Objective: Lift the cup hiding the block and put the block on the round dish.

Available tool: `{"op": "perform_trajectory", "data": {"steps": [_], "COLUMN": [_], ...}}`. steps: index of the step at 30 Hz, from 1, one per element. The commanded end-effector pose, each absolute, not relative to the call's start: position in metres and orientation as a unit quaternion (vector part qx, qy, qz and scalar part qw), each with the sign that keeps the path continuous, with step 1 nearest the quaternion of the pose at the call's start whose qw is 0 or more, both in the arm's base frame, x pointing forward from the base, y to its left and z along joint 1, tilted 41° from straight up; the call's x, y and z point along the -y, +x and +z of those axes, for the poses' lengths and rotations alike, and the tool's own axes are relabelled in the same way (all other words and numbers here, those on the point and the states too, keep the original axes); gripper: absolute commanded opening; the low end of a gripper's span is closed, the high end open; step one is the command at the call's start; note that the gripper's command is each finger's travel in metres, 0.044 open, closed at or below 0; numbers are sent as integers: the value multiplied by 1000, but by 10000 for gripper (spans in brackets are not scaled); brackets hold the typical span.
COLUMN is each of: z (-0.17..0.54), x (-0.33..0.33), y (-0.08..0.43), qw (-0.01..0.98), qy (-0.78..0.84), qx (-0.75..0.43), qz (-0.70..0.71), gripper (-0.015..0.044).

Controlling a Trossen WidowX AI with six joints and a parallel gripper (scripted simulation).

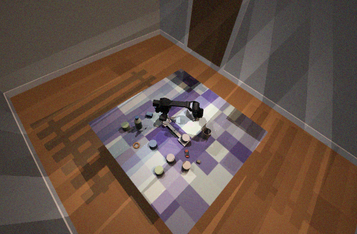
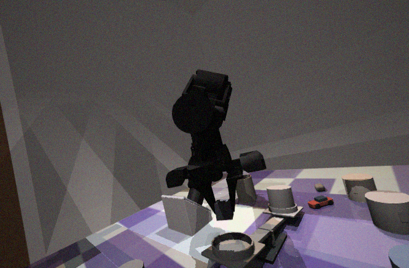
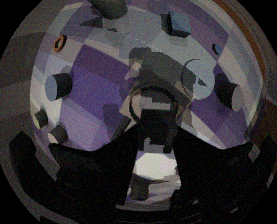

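In the outside view, a grey wedge-shaped box [image 2: 186, 214] stands at lower left on the checkered tabletop [image 2: 322, 233]. Just right of it the black arm [image 2: 202, 126] rises at frame centre, folded over at the top, with its wrist pointing straight down. The jaws are closed partway on the small dark block [image 2: 223, 209], which hangs just above the tabletop beside the box.

Below and right of the block, the near end of the balance [image 2: 268, 227] carries a low ring [image 2: 232, 244]. Behind the arm, one cup [image 2: 245, 189] stands on the tabletop, off the balance. The other cup [image 2: 280, 197] sits on the balance's far end. Further right lie a red toy car [image 2: 320, 201] and two wide drums [image 2: 389, 211]. I cannot tell which round thing is the dish.
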State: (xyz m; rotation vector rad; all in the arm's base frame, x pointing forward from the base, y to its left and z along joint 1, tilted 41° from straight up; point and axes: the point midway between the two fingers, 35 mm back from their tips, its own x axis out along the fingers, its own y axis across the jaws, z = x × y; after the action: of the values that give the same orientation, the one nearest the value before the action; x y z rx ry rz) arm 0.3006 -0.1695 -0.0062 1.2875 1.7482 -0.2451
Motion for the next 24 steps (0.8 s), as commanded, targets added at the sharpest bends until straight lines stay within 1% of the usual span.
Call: {"op": "perform_trajectory", "data": {"steps": [1, 7, 11, 18, 24], "z": [7, 17, -29, -119, -126], "x": [181, 191, 204, 211, 211], "y": [300, 298, 280, 230, 225], "qw": [464, 464, 465, 465, 465], "qy": [521, 521, 520, 520, 520], "qx": [-709, -710, -709, -709, -709], "qz": [-99, -99, -101, -101, -101], "gripper": [0, 0, 0, 0, 0]}}
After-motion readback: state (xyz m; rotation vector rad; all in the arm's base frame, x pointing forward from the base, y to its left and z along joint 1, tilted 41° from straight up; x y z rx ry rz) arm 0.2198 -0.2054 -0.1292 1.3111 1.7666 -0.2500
